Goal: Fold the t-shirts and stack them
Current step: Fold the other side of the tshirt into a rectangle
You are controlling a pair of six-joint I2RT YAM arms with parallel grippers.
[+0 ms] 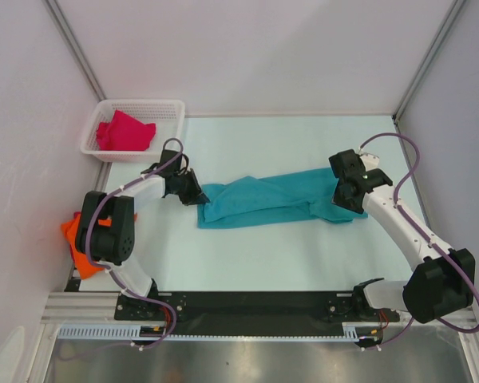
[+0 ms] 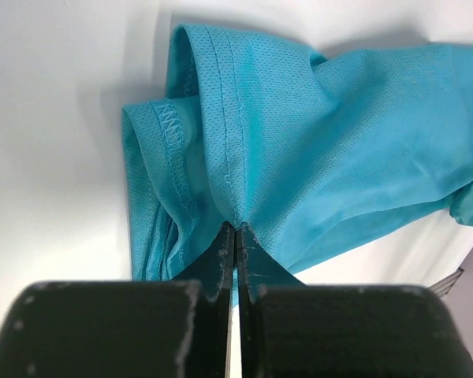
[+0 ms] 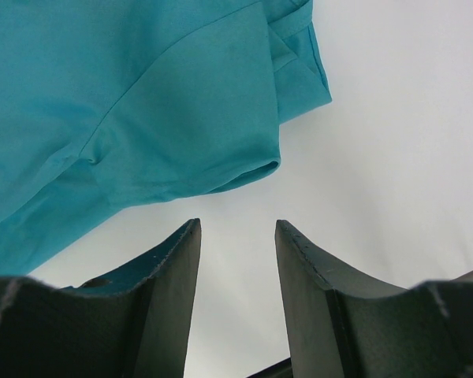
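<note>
A teal-blue t-shirt lies bunched in a long strip across the middle of the table. My left gripper is at its left end, and in the left wrist view that gripper is shut on a pinch of the hemmed cloth. At the shirt's right end my right gripper stands open. The right wrist view shows that gripper with only bare table between its fingers and the teal cloth just ahead. A magenta-red t-shirt lies crumpled in the basket. An orange t-shirt is half hidden behind the left arm.
The white lattice basket stands at the back left corner of the table. Enclosure walls and metal posts ring the table. The orange shirt hangs at the table's left edge beside the left arm's base.
</note>
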